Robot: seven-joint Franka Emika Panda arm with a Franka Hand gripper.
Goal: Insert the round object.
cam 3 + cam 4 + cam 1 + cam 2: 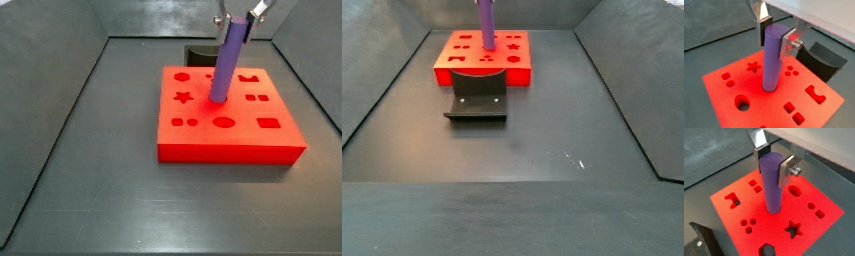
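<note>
Purple and upright, the round object (773, 56) stood pinched at its top between your gripper (777, 31) fingers, its lower end meeting the red block (227, 128) near the centre; you likely had seating and release left.

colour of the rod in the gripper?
Purple rod, clamped in the gripper; clearest in a wrist view.
</note>
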